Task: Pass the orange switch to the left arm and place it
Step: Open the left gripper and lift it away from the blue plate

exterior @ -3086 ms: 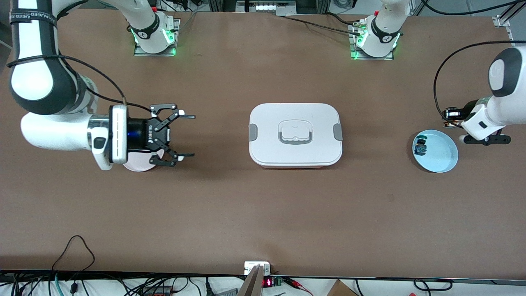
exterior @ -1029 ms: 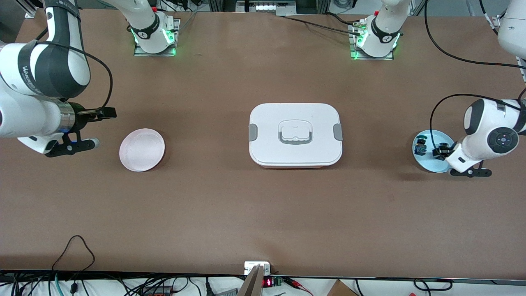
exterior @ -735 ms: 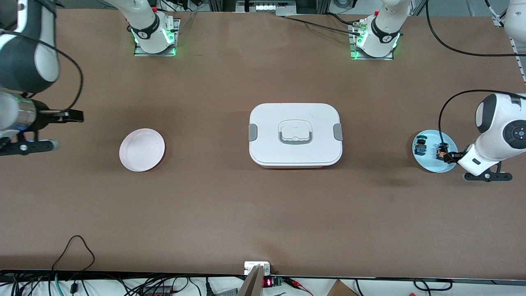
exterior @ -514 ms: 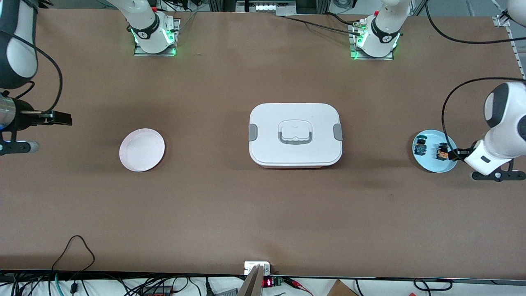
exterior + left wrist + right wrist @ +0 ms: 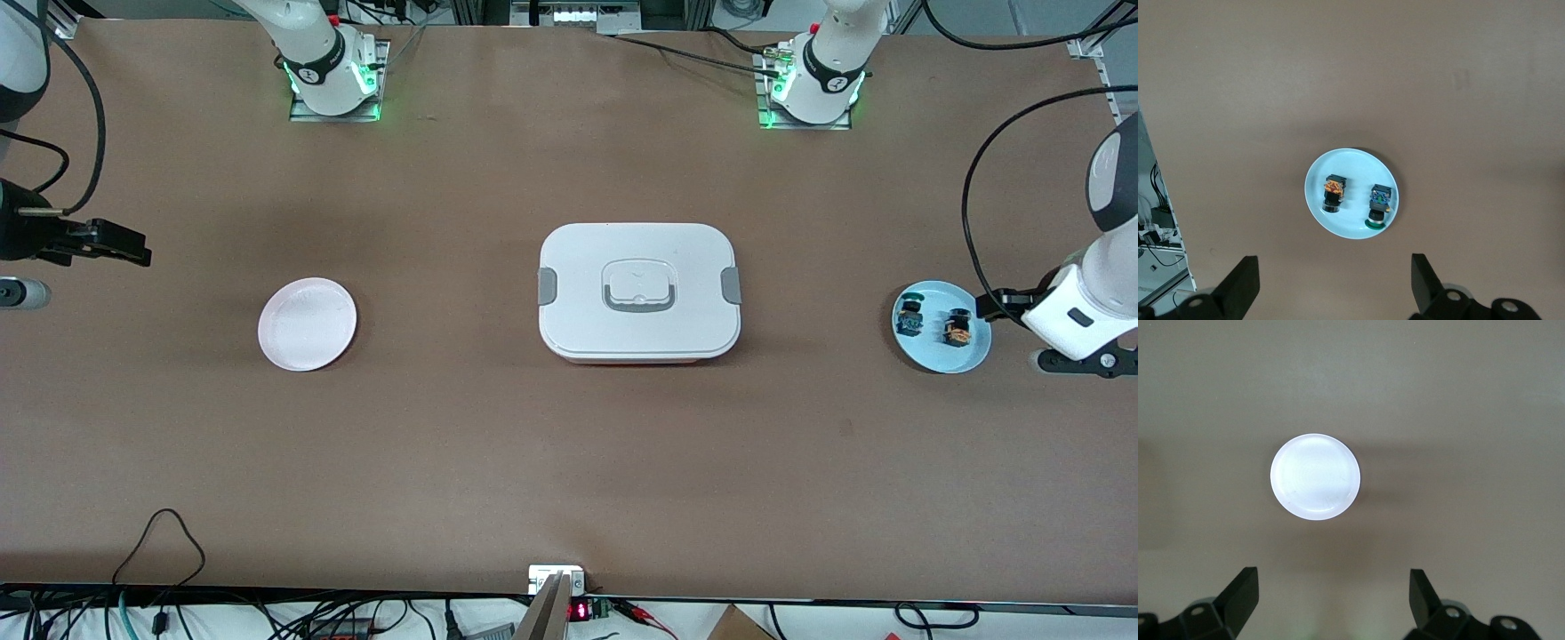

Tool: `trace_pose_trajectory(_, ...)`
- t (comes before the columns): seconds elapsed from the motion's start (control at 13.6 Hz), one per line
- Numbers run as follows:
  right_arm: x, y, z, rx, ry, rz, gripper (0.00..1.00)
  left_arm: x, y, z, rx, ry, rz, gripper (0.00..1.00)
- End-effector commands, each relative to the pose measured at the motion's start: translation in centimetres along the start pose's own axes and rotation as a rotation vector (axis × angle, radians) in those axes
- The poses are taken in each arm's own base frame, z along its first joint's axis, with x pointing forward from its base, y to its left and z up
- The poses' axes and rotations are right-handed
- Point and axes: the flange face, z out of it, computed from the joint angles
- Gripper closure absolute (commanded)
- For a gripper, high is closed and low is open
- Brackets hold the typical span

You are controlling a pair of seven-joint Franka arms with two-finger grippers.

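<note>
A: Where is the left pincer (image 5: 1333, 273) and how does it stand?

B: Released, its two black fingers (image 5: 1241, 283) spread wide with nothing between them. It hangs over the bare counter (image 5: 569, 444) at the three o'clock edge of the light blue plate (image 5: 933, 352), as the front view shows it.

A: And the orange switch (image 5: 957, 328)?

B: It lies in that light blue plate, touched by neither pincer. The left wrist view shows its orange-and-black body and black cap clearly. A blue-green switch (image 5: 909, 317) lies in the same plate, near it but apart, at the orange one's nine o'clock in the front view.

A: The right pincer (image 5: 1331, 588)?

B: Also released and holding nothing. It is over the counter at the right arm's end, at nine o'clock from the pink plate (image 5: 307, 324) and well apart from it. The right wrist view looks down on that plate, which has nothing in it.

A: What about the box (image 5: 638, 289)?

B: The white box sits mid-counter with its lid on, grey clips at its three and nine o'clock sides and the grey-edged handle recessed in the top. The pink plate lies at its nine o'clock and the light blue plate at its three o'clock, both well apart from it
</note>
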Motion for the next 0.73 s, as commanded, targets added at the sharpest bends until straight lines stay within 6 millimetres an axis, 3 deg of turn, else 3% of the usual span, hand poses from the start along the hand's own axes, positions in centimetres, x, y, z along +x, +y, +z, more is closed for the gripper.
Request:
trace_pose_trajectory(0.0, -1.7, 0.1, 0.9, 0.021, 0.015, 0.002, 0.00, -0.9, 2.3, -3.7, -0.050, 0.007, 0.049, 0.00)
trace_pose_trajectory(0.29, -3.1, 0.6, 2.0, 0.034, 0.072, 0.010, 0.00, -3.3, 2.3, -8.8, -0.163, -0.005, -0.009, 0.00)
trace_pose_trajectory(0.51, -3.4, 0.1, 1.6, 0.023, 0.069, 0.008, 0.00, -4.3, 0.6, -9.2, -0.252, -0.042, -0.076, 0.00)
trace_pose_trajectory(0.66, -3.5, 0.0, 1.2, 0.021, 0.075, 0.004, 0.00, -5.5, -2.3, -9.4, -0.287, -0.029, -0.067, 0.00)
